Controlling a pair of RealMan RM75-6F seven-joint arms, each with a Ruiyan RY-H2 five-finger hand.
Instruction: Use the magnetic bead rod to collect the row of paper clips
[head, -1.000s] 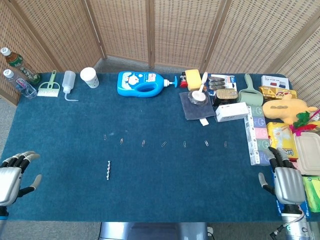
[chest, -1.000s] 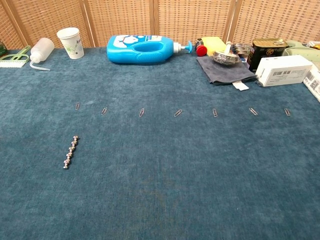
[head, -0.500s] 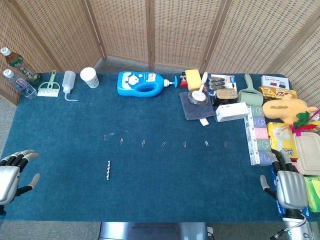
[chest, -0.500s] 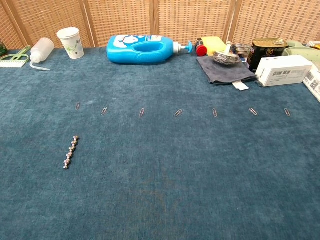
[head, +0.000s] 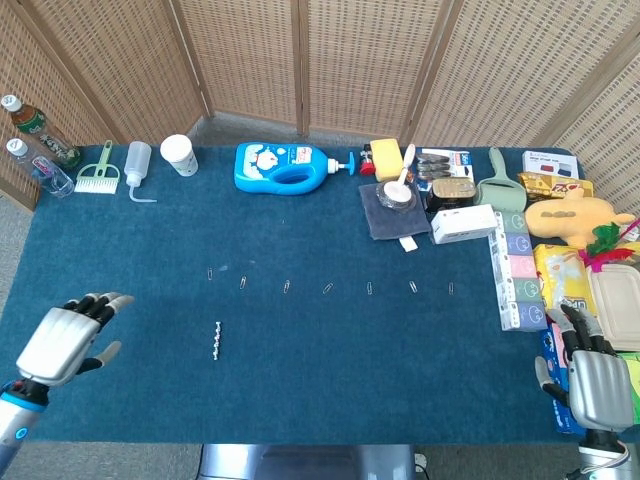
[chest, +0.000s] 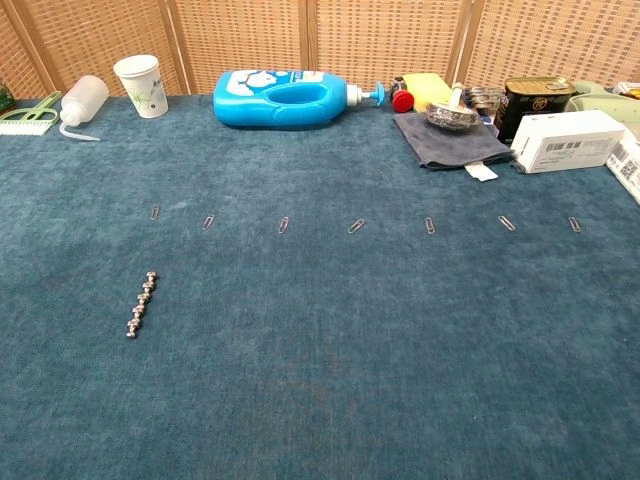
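Nothing of the task is done yet, judging by how things are lying: the magnetic bead rod (head: 216, 340) is sitting untouched on the blue table cloth (head: 330, 380) at lower left of the head view, and the row of paper clips (head: 328, 288) is stretching across the middle of the frame, every clip apart from the rod. The left hand (head: 66, 340) is hovering at far lower left with fingers spread and holding nothing, well apart from the rod; the right hand (head: 590, 382) is waiting at lower right, also empty, fingers loosely extended. Along the top, a blue detergent bottle (head: 285, 166), paper cup (head: 179, 154) and white box (head: 464, 223) are standing clear of the clips; nothing is blocking the reach.
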